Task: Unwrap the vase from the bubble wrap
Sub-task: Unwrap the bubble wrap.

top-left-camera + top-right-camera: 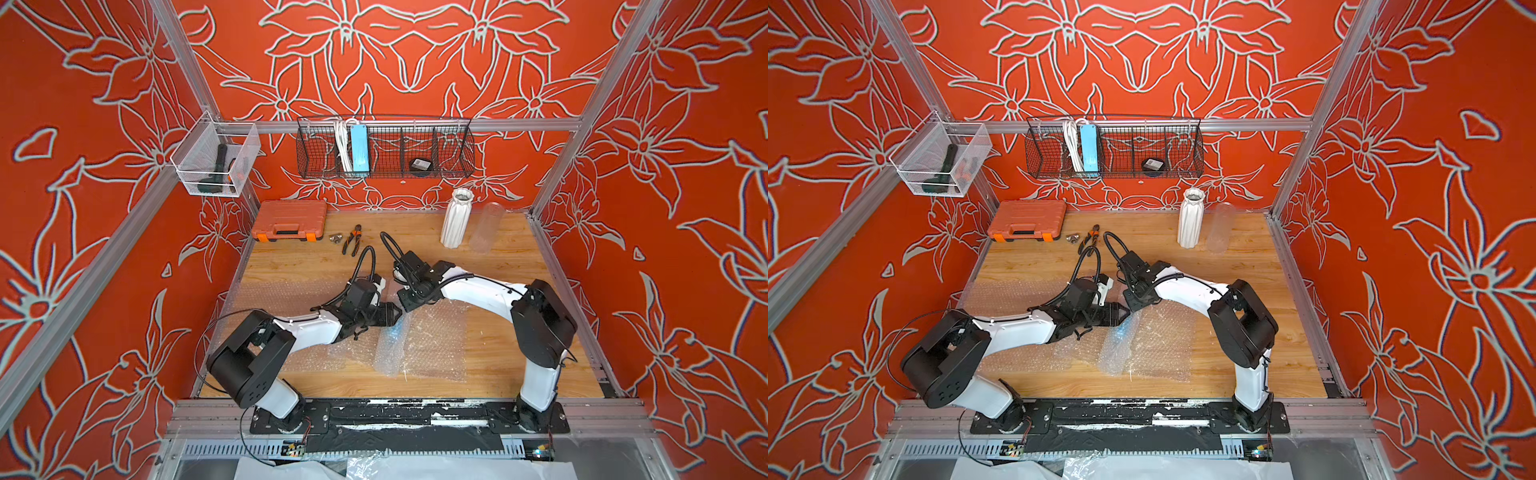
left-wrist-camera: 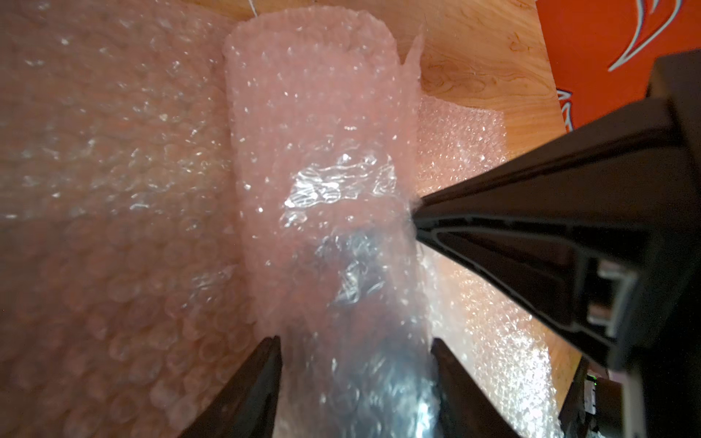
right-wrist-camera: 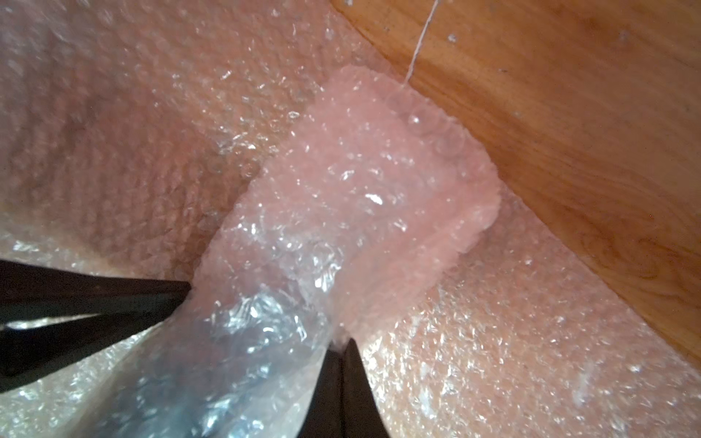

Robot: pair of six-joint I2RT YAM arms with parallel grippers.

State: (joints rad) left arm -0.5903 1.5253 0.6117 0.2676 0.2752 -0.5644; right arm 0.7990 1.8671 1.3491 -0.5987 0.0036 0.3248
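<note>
Mid-table, on a flat sheet [image 1: 436, 345]: bubble wrap roll [image 1: 388, 351] lying 1-to-7 o'clock, vase [image 1: 395, 331] a bluish blur inside. Left gripper [image 2: 354, 343], from 9 o'clock, half-spread, jaws pressed on both flanks of the roll. Right gripper [image 3: 342, 347], from 2 o'clock, jaws closed on a thin fold at the roll's side. Likely risks: fold tears or slips; left clamp pins the layers, so a pull drags everything. Wrist views show the pinch. Top views hide it under the arms but give the roll's whole lie.
</note>
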